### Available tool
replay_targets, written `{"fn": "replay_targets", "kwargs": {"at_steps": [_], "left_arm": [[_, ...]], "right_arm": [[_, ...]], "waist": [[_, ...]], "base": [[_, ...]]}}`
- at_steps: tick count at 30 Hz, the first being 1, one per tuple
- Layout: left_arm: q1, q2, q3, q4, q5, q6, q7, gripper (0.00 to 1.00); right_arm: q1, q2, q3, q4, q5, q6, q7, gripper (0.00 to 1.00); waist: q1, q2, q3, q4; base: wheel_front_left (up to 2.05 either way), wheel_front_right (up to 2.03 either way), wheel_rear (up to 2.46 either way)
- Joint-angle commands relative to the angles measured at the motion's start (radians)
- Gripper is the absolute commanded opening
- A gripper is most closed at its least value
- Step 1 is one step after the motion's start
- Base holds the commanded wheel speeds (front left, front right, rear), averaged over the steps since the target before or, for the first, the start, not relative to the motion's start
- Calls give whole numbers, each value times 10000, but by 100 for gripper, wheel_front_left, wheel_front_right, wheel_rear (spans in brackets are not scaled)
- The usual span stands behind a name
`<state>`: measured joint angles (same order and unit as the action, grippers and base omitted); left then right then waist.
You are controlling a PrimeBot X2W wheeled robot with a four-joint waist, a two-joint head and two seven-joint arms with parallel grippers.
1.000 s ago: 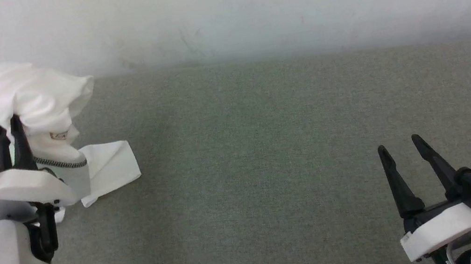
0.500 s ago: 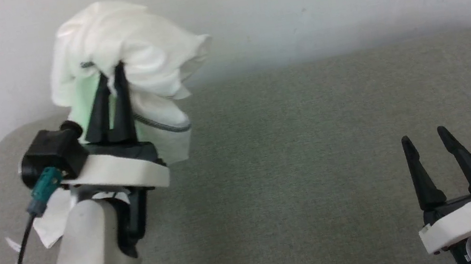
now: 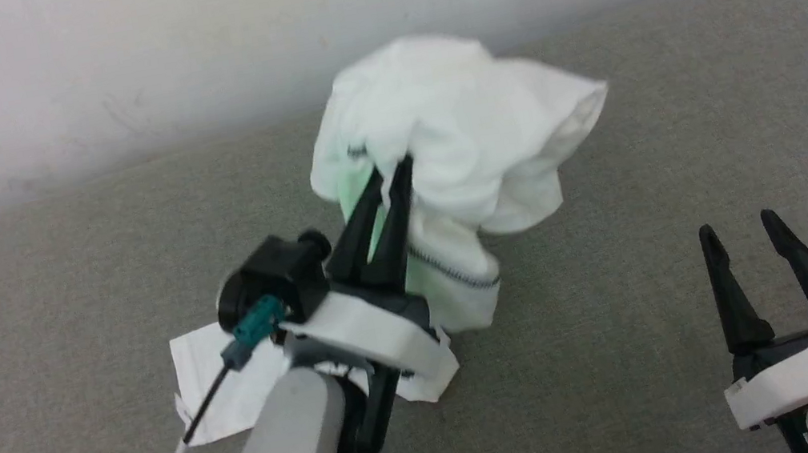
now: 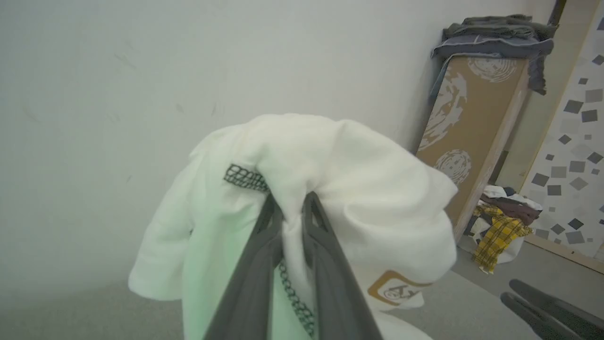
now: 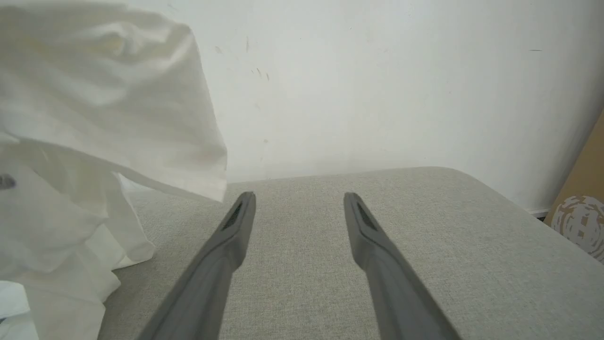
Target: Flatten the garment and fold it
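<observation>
we judge the task barely begun: nothing lies flat and nothing is folded. the grey padded surface bears one trailing end of the garment at the near left, while the rest hangs bunched in the air over the middle. our left gripper is pinched almost closed on a fold of it. our right gripper sits near right, jaws wide, holding nothing. the spreading and every fold are yet to do. we count one surface, one garment, two grippers.

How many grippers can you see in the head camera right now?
2. The left gripper, mid-view, is shut on the white garment; the right gripper, lower right, stands open, holding nothing.
</observation>
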<state>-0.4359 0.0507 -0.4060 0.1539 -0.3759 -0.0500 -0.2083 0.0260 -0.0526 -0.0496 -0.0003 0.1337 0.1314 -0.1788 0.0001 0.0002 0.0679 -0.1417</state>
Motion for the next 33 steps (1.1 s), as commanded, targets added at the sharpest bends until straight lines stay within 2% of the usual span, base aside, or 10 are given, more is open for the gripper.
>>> {"fn": "replay_targets", "kwargs": {"at_steps": [1,7,10,11,12,13,14,19,27,33], "left_arm": [[531,44,-40,458,-55,136,56,0],[1916,279,263,2082,-314,564,-110,0],[2305,324,322,2565,-424,551,-221,0],[2382,319,308,2638,-436,532,-256,13],[2452,309,285,2702,-452,511,-281,41],[2500,298,296,2721,-463,529,-316,93],[2534,285,343,2679,-470,567,-365,100],[2775,196,842,2029,-587,790,-514,100],[3513,130,2030,-199,47,1044,-531,100],[4099,372,3066,-720,318,1196,-533,100]], "right_arm": [[-139,24,52,54,80,-7,-99,100],[-291,24,180,274,130,-7,-206,100],[-350,24,197,376,95,-7,-243,100],[-368,24,201,400,79,-7,-248,100],[-381,24,211,413,60,-7,-251,100],[-390,24,237,419,46,-7,-245,100],[-399,24,265,413,21,-7,-236,100],[-350,24,246,383,-17,-7,-210,100],[-152,24,192,290,-112,-7,-96,100],[37,24,287,159,-230,-7,62,100]], "waist": [[-1,-2,453,-322],[-1,-2,605,-260],[-1,-2,573,-91],[-1,-2,555,-21],[-1,-2,520,47],[-1,-2,486,101],[-1,-2,458,155],[-1,-2,242,476],[-1,-2,-47,969],[-1,-2,-252,1167]], "base": [[0,0,0],[0,0,0],[0,0,0],[0,0,0],[0,0,0],[0,0,0],[0,0,0],[0,0,0],[0,0,0],[0,0,0]]}}
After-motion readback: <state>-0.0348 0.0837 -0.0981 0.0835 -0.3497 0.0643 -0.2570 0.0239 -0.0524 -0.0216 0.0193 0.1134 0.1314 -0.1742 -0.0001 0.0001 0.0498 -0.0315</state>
